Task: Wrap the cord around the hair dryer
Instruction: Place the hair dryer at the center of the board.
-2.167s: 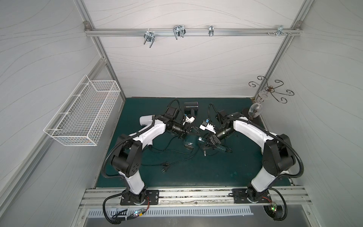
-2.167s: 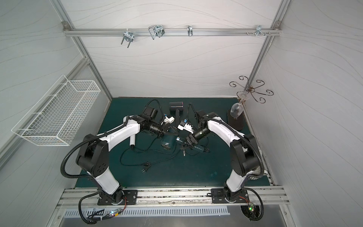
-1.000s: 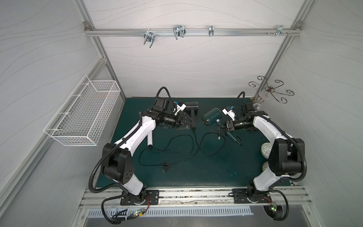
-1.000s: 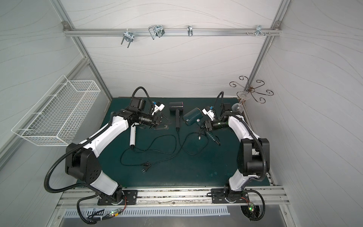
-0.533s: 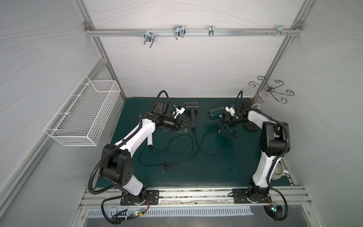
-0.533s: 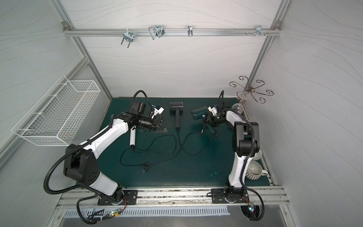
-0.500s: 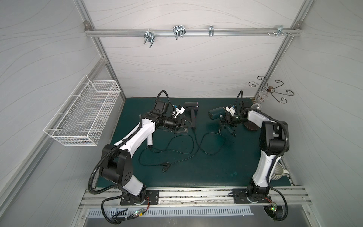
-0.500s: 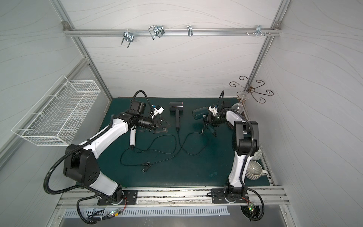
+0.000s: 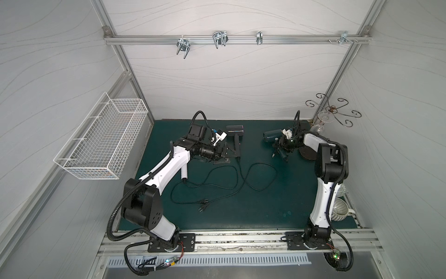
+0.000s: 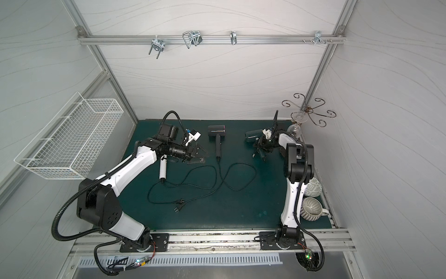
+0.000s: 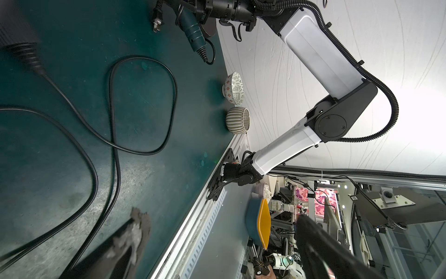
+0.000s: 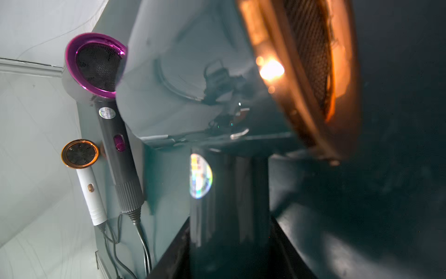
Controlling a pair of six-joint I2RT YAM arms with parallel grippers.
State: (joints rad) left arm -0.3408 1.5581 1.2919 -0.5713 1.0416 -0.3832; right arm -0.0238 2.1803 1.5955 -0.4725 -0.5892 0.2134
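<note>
Right gripper (image 9: 282, 145) clamps teal hair dryer (image 9: 272, 135) (by handle) above surface (image 9: 241, 212). Left gripper (image 9: 228, 153) spread wide, empty, beside grey hair dryer (image 9: 236, 143); its cord (image 11: 142, 57) loose.

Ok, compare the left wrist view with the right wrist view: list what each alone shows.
Left wrist only: patterned bowl, ribbed cup, a plug, the right arm. Right wrist only: white dryer, the magenta rim of the grey dryer. Both: that dryer's ribbed handle end and cord, the teal dryer.
</note>
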